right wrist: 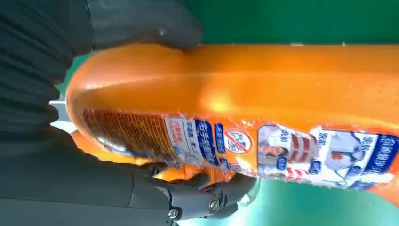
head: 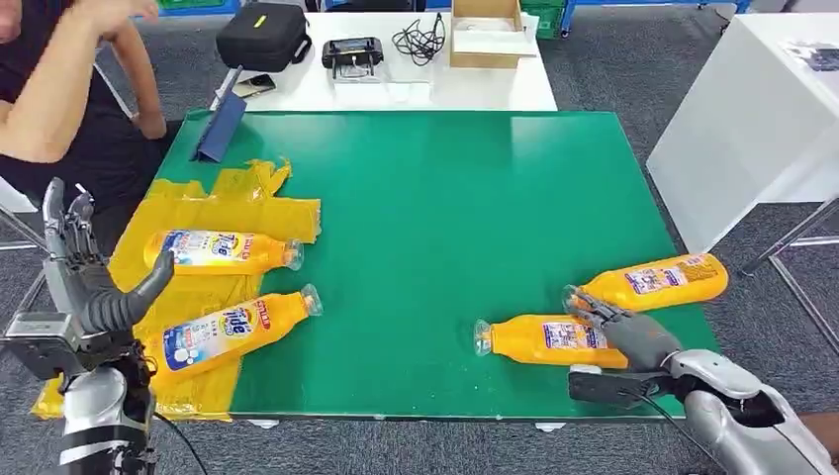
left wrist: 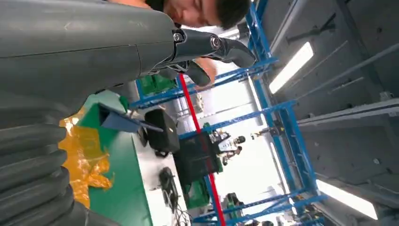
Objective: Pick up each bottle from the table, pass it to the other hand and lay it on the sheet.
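closing the right robot hand [head: 633,332] round the near bottle [head: 544,339] lying on the green worktop [head: 445,218], left robot hand [head: 84,272] waiting raised and wide over the sheet [head: 198,213], probably needing a lift, then a handover.

A green-topped counter [head: 475,198] stands on grey carpet floor [head: 613,69]. Behind it sits a white table [head: 396,89] carrying a black zipped case [head: 262,37], a coiled black cable [head: 420,40] and an open cardboard box [head: 485,30]. Another white table [head: 752,109] stands to the right (tilted in perspective). Overhead, blue steel racking [left wrist: 277,117] and long ceiling strip lights [left wrist: 291,66].
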